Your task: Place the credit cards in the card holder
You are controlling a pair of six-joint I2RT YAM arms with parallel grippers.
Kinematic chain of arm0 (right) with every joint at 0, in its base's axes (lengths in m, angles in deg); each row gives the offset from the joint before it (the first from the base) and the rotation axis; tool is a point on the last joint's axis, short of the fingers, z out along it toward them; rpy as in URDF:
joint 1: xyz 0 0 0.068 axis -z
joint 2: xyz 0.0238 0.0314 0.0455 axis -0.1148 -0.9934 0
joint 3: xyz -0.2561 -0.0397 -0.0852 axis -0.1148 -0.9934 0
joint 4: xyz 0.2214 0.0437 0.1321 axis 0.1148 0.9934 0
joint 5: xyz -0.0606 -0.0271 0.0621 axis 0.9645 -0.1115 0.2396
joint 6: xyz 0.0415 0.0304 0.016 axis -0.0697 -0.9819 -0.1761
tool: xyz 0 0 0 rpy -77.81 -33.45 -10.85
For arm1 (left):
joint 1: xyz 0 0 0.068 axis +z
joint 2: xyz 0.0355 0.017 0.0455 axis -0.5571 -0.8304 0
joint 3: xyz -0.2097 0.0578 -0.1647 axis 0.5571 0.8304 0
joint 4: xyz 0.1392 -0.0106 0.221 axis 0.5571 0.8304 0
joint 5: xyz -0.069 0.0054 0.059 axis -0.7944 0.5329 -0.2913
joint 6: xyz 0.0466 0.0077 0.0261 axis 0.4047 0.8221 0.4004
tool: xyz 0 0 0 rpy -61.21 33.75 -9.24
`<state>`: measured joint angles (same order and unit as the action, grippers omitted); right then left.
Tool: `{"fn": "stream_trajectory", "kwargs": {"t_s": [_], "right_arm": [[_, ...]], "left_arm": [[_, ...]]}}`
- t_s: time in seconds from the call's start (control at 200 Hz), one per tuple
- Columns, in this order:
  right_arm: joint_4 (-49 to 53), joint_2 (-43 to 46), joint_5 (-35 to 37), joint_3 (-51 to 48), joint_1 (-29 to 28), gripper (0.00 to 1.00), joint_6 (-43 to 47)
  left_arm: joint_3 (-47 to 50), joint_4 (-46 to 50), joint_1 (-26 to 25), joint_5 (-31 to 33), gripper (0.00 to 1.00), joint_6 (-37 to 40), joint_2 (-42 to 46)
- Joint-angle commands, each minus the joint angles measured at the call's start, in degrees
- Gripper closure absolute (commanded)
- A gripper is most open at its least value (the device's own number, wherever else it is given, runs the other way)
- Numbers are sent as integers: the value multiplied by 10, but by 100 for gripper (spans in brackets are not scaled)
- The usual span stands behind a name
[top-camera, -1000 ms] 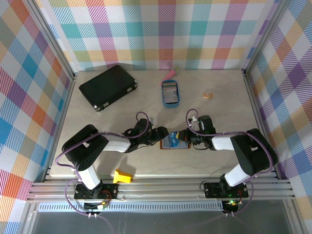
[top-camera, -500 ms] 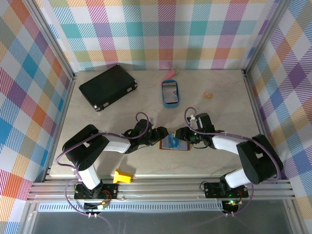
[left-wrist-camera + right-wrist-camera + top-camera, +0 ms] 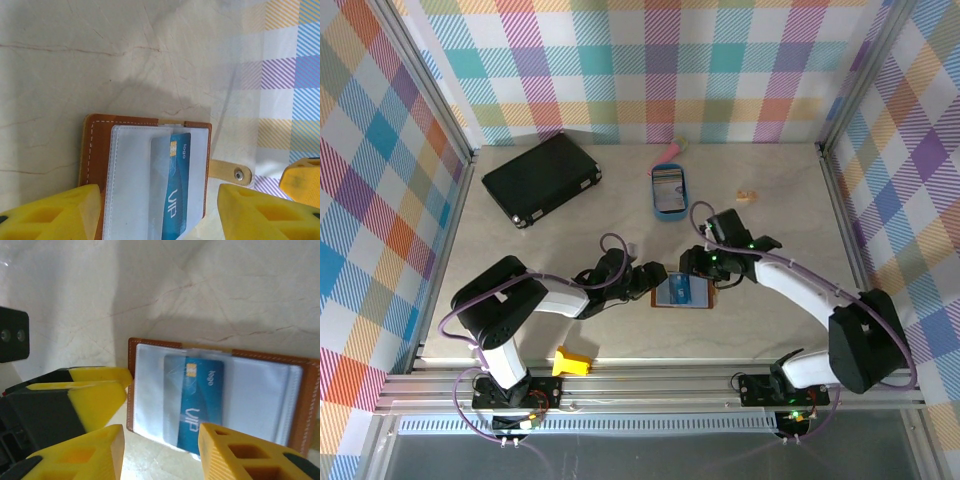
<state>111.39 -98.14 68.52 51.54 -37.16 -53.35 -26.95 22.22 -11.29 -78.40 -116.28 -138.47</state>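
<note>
Top-down view, starting upper left: a black case (image 3: 542, 178) sits on the surface (image 3: 790, 250), well apart from everything else. Near the bottom edge there's a yellow plastic piece (image 3: 571, 361). Toward the middle, the left arm reaches in from the left and ends right at the left edge of the card holder (image 3: 705, 297), which lies open and flat just below centre.

In the left wrist shot, the left fingers (image 3: 55, 212) are spread wide in the bottom corners with the holder showing between them and nothing pinched (the left one overlaps the leather edge, but I can't tell if it actually touches). One blue credit card (image 3: 177, 190) with "VIP" on it is tucked under the clear pocket over the pale lining. The snap tab (image 3: 227, 171) sticks out to the right.

The blue oval tray (image 3: 669, 218) is above the holder, upper middle of the frame. The right arm comes in from the right, ending at the holder's upper right corner. In its wrist view the right fingers (image 3: 75, 455) are apart too, empty, with the card's lower end between them. Further right, a small tan block (image 3: 747, 197) sits alone.
</note>
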Motion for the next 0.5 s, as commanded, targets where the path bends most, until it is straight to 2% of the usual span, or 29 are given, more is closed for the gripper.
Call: {"fn": "stream_trajectory", "kwargs": {"t_s": [0.0,0.225,0.495], "right_arm": [[106,-38,33,33,-22,56,-8],[145,-94,55,70,-35,51,-27],[157,-128,45,98,-34,49,6]], "left_arm": [[14,-2,-19,-11,37,3,-2],[28,12,-26,-5,38,8,25],[32,24,-26,1,38,11,44]]}}
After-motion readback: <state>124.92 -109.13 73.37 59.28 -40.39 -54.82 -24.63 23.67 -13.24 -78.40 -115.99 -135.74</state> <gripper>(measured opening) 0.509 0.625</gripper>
